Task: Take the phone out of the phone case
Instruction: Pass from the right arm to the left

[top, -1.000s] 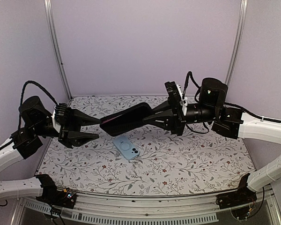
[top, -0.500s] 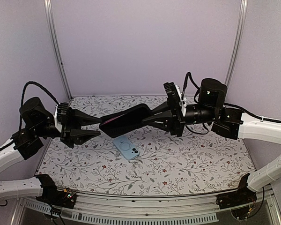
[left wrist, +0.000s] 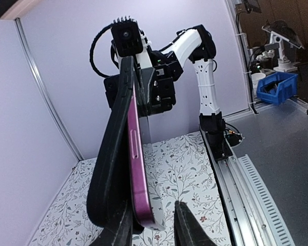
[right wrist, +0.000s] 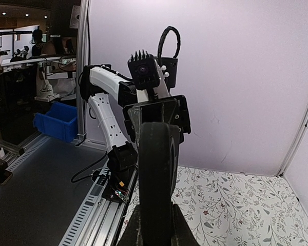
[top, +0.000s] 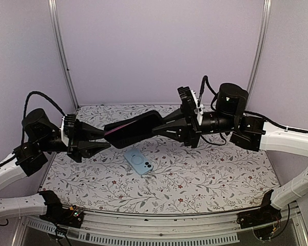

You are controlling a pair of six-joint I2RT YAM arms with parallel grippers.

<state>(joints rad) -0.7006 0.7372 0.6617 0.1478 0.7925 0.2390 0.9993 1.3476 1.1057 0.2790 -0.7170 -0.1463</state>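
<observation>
The right gripper (top: 163, 128) is clamped on the right end of the case (top: 131, 130) and holds it in the air above the middle of the table (top: 210, 174). The case stretches leftward from those jaws, sloping slightly down towards the left arm. The phone (left wrist: 136, 169) sits in the case. In the left wrist view its purple edge, with a long side button, runs along the right side of the black shell. Towards the near end, that edge seems to stand a little off the shell, though I cannot tell how far it is seated.

The left gripper (top: 105, 139) is at the left end of the case, with its jaws apart and one finger on either side of that end. In the left wrist view the left finger is against the case or just beside it. The right finger (left wrist: 187, 228) stands clear of the phone, with a visible gap between them. The right wrist view shows the case edge-on, rising upright from between its own fingers.

A light blue phone-shaped object (top: 138, 161) lies flat on the table below the held case, a little nearer, with a ring mark on its upper face.
</observation>
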